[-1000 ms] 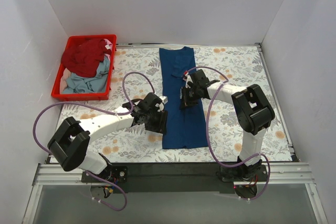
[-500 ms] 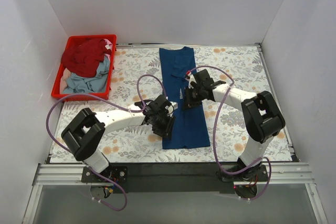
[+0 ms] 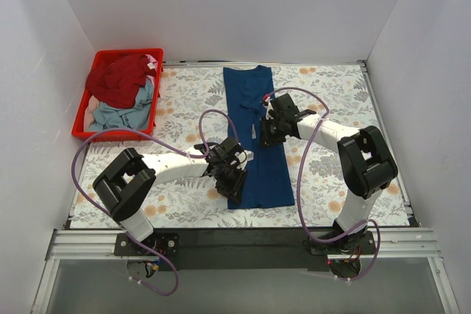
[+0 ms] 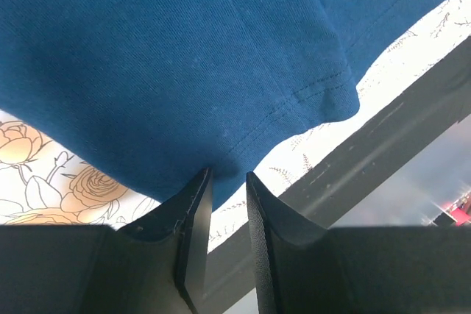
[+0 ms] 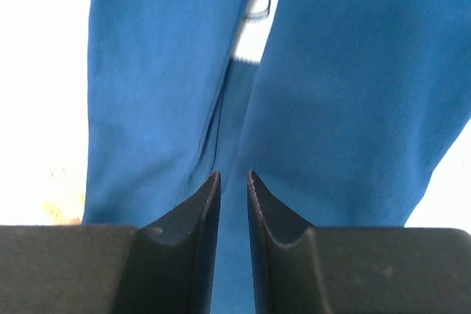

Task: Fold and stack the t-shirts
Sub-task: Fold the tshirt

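The navy blue t-shirt (image 3: 244, 93) lies flat as a long narrow strip down the middle of the table, also seen in the left wrist view (image 4: 184, 56) and the right wrist view (image 5: 353, 93). My left gripper (image 3: 234, 182) is low at its near left corner. Its jaws (image 4: 224, 174) stand narrowly open, tips at the hem, with nothing between them. My right gripper (image 3: 266, 134) hovers over the strip's middle, jaws (image 5: 234, 174) slightly open above a fold line, beside a sliver of the pale print (image 5: 254, 34). The dark red t-shirt (image 3: 118, 79) and the pale grey-blue t-shirt (image 3: 121, 115) lie crumpled in the crate.
A red plastic crate (image 3: 81, 129) stands at the back left corner of the floral tablecloth (image 3: 331, 108). White walls close in three sides. The table's dark front rail (image 4: 383, 130) runs just beyond the shirt's near corner.
My left gripper has slid right and nearer, onto the shirt's near left corner, while its jaws narrowed. My right gripper's jaws have parted and it has shifted slightly back.
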Tool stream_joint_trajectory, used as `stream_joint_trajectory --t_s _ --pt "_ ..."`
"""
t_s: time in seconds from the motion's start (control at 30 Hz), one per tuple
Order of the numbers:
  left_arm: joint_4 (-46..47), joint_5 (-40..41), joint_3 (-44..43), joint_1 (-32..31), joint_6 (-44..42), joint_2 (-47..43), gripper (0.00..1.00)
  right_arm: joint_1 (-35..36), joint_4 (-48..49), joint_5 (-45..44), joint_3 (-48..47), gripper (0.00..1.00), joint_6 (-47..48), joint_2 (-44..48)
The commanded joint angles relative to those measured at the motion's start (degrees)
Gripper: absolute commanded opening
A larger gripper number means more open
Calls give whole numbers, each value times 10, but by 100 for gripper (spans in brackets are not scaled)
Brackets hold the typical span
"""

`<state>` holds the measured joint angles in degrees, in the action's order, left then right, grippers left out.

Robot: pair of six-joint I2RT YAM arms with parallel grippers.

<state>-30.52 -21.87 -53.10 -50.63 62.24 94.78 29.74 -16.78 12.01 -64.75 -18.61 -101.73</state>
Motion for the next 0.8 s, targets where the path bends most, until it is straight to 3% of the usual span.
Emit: stream_joint_trajectory --t_s 0.0,0.53,0.77 --pt "-8 -19 -10 -3 -7 -9 24 -2 3 -16 -37 27 11 -23" --pt "-7 -21 -8 -3 -5 -6 23 6 9 11 -49 25 6 -67" --pt "-7 -22 -8 -3 -4 -6 24 8 10 17 -51 6 7 -66"
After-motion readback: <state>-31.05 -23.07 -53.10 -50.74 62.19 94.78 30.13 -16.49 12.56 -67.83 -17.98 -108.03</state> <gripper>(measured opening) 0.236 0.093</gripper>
